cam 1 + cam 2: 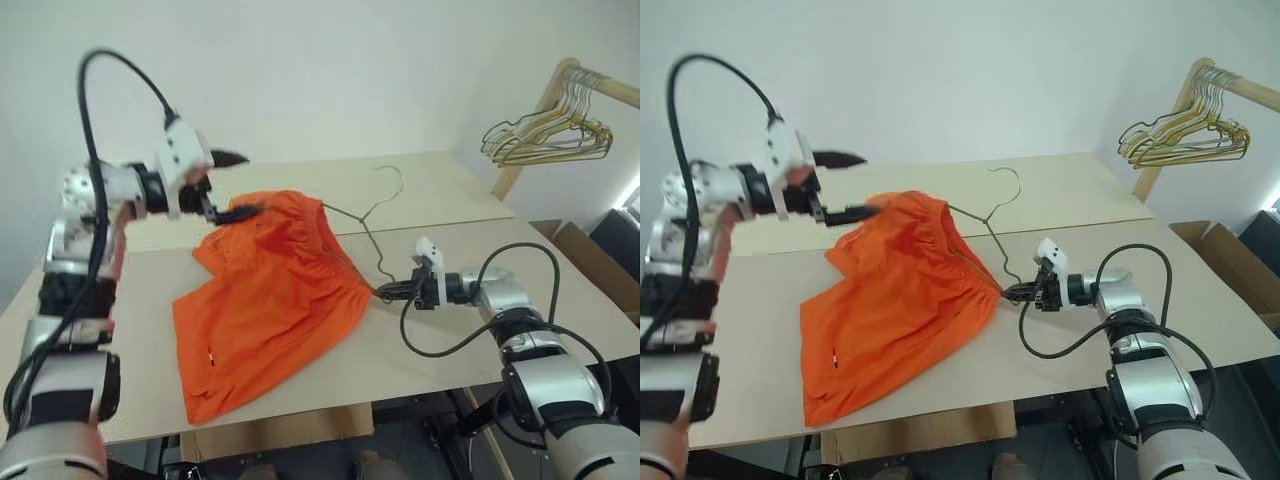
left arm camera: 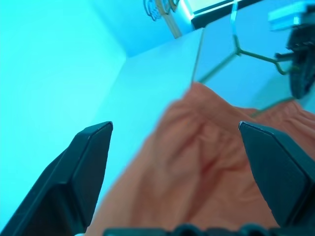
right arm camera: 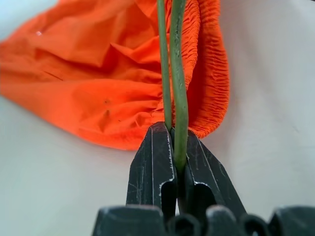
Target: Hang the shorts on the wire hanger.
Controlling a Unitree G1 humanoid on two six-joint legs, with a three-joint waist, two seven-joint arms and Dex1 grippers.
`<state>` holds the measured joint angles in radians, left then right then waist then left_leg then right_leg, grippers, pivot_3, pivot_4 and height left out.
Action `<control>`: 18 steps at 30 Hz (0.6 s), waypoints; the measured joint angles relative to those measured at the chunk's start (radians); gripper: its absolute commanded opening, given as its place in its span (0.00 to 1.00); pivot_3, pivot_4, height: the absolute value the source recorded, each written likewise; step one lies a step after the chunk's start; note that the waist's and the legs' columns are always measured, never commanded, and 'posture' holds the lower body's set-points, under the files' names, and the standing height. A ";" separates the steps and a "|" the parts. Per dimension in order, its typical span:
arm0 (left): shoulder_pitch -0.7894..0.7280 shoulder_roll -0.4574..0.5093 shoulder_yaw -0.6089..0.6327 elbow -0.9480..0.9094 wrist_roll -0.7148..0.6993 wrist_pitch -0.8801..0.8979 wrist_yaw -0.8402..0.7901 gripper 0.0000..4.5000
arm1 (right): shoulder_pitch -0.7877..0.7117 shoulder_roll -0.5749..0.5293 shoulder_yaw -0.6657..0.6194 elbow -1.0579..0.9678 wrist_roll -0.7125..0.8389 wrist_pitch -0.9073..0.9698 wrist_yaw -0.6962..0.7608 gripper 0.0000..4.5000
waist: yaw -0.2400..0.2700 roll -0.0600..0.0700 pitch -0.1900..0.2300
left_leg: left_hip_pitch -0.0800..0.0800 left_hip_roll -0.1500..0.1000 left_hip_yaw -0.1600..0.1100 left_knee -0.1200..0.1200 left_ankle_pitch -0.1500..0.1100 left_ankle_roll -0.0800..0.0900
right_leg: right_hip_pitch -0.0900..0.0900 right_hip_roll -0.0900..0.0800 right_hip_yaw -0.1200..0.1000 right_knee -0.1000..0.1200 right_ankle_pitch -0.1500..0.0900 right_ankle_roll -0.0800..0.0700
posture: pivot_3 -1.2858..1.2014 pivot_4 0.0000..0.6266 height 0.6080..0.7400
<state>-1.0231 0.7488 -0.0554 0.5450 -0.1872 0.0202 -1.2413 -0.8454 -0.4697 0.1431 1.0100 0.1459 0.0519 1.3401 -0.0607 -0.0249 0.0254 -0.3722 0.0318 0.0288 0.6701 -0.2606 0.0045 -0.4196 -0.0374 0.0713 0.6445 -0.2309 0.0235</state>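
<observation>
- Two grippers, two jobs: my right gripper (image 3: 173,162) is clamped tight on the wire hanger (image 1: 988,222), pinching it at its near corner, right at the edge of the shorts (image 1: 902,300).
- My left gripper (image 1: 845,186) is spread wide and carries nothing; it hovers above the far end of the shorts, its lower finger close to the raised fabric, though I cannot tell whether it touches.
- From my right grip the hanger runs away across the table (image 1: 1080,190), part of it tucked into the gathered waistband, its hook lifted clear beyond the cloth.
- The shorts lie spread on the table, legs toward me, waistband bunched around the wire.
- Off to the right a bunch of hangers (image 1: 1185,135) hangs on a wooden rack, well apart.
- I judge the threading step is in hand: the hanger is partly inside the waistband.
- Next, I think, my left gripper needs to come down on the waistband and pull it along the wire while my right holds the hanger steady.
</observation>
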 measured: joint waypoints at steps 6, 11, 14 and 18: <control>-0.203 -0.063 -0.088 0.418 0.109 -0.223 -0.206 0.99 | -0.001 0.020 0.004 -0.044 -0.047 -0.039 -0.036 0.00 | -0.014 0.000 0.000 | -0.002 0.000 0.000 0.001 0.000 0.000 | -0.002 0.000 0.000 0.000 0.000 0.000 | 0.51 0.00 1.00; -0.307 -0.097 -0.129 0.610 0.184 -0.294 -0.334 0.99 | -0.001 0.026 0.010 -0.098 -0.084 -0.039 -0.063 0.00 | -0.026 0.000 0.000 | -0.006 0.000 -0.002 0.003 0.000 0.000 | -0.004 0.000 -0.001 0.001 0.000 0.000 | 0.51 0.00 1.00; -0.343 -0.118 -0.150 0.661 0.247 -0.347 -0.324 0.99 | 0.000 0.026 0.018 -0.129 -0.106 -0.049 -0.082 0.00 | -0.036 0.000 0.000 | -0.009 0.000 -0.002 0.007 -0.001 0.002 | -0.004 0.000 -0.001 0.001 0.000 0.001 | 0.50 0.00 1.00; -0.353 -0.142 -0.172 0.708 0.313 -0.388 -0.303 0.99 | 0.007 0.025 0.031 -0.158 -0.126 -0.074 -0.087 0.00 | -0.039 0.000 0.000 | -0.009 0.000 -0.002 0.008 -0.002 0.003 | -0.004 -0.001 -0.001 0.001 0.000 0.002 | 0.50 0.00 1.00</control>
<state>-1.3757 0.6071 -0.2277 1.2529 0.1256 -0.3677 -1.5441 -0.8384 -0.4447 0.1744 0.8522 0.0203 -0.0218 1.2533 -0.0999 -0.0249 0.0256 -0.3812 0.0313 0.0267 0.6782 -0.2622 0.0071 -0.4237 -0.0384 0.0705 0.6459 -0.2310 0.0255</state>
